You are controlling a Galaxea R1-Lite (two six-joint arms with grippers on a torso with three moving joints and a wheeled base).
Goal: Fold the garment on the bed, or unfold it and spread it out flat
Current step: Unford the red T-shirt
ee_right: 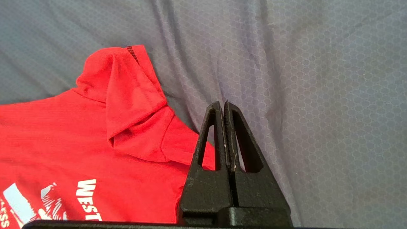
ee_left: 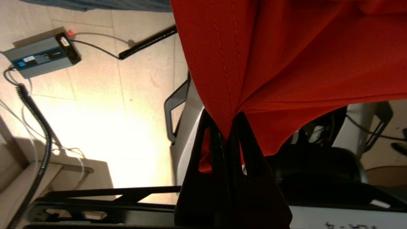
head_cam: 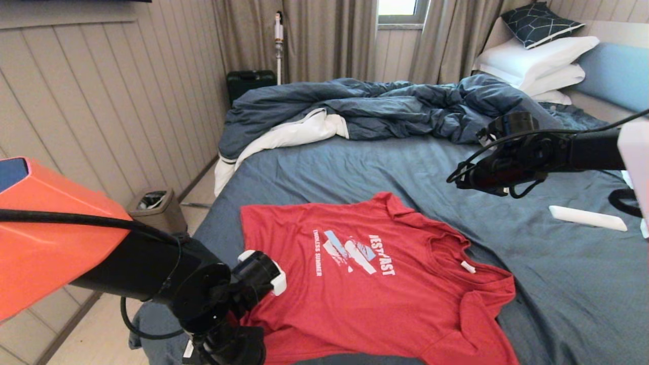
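The red garment (head_cam: 375,284) is spread on the bed (head_cam: 557,284), its hem edge gripped by the closed left pincer (ee_left: 227,133). The right pincer (ee_right: 225,109) is held closed and empty above the sheet, just beside a sleeve.

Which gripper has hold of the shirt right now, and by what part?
Left gripper, jaws shut on the red T-shirt's stitched hem edge. Right gripper is shut above the bed, holding nothing.

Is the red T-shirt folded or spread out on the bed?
Mostly spread: the T-shirt lies print-up; one sleeve is folded over, and the left gripper pinches its hem.
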